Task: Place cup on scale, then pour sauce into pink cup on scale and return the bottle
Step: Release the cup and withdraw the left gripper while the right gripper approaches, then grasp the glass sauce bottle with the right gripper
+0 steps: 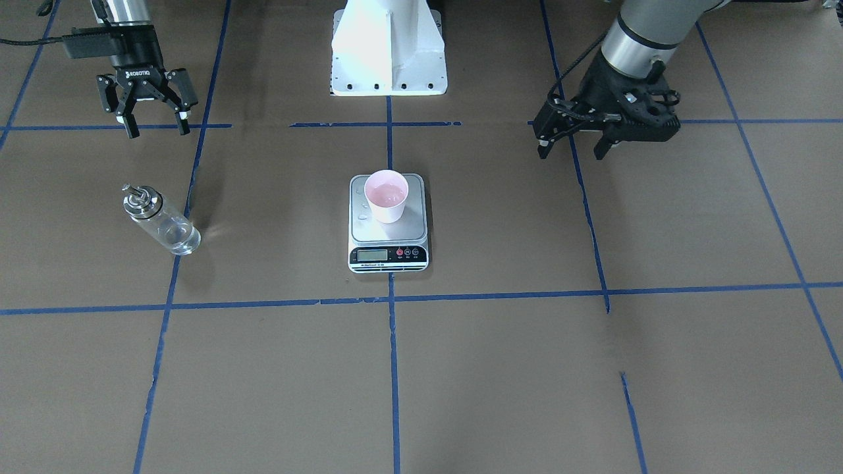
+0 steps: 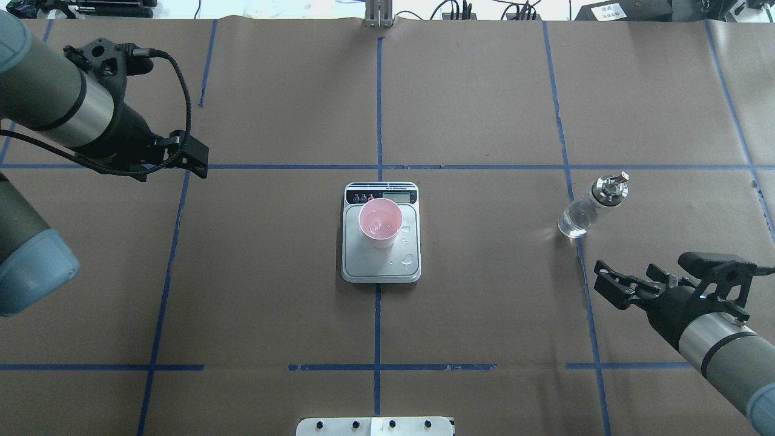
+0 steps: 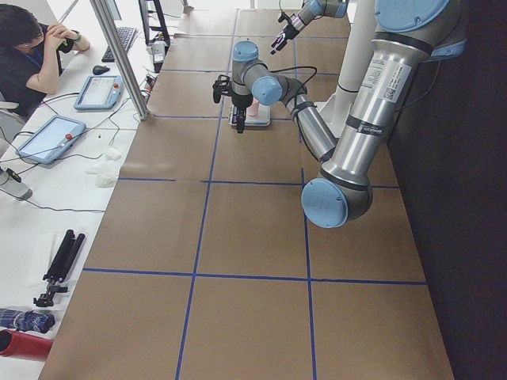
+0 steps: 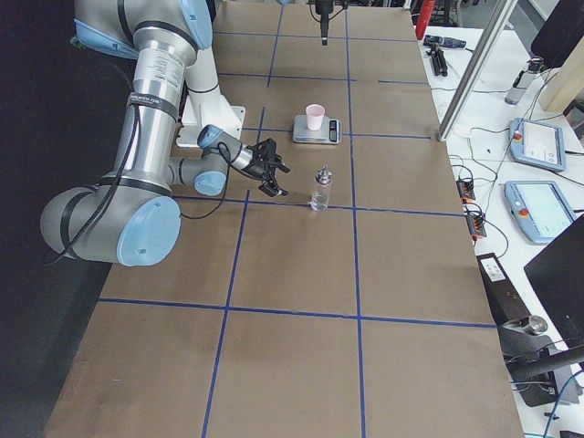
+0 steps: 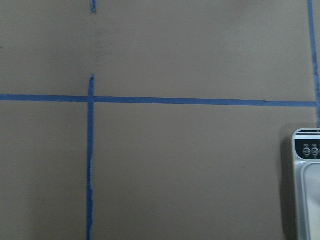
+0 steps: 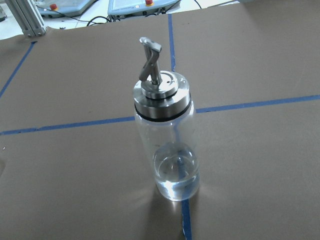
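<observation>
We see the cup [image 1: 386, 195] upright on the steel plate of the scale [image 1: 409, 227], with a little clear liquid inside. The bottle [image 1: 160, 220] stands upright on the table [image 1: 527, 368], well apart from the scale. Near it we find the right gripper [image 1: 158, 128], fingers spread and empty. The left gripper [image 1: 571, 153] hangs on the scale's other side, fingers likewise apart, holding nothing

Grey arms [image 2: 42, 91], blue caps [image 2: 30, 272], black jaws
</observation>
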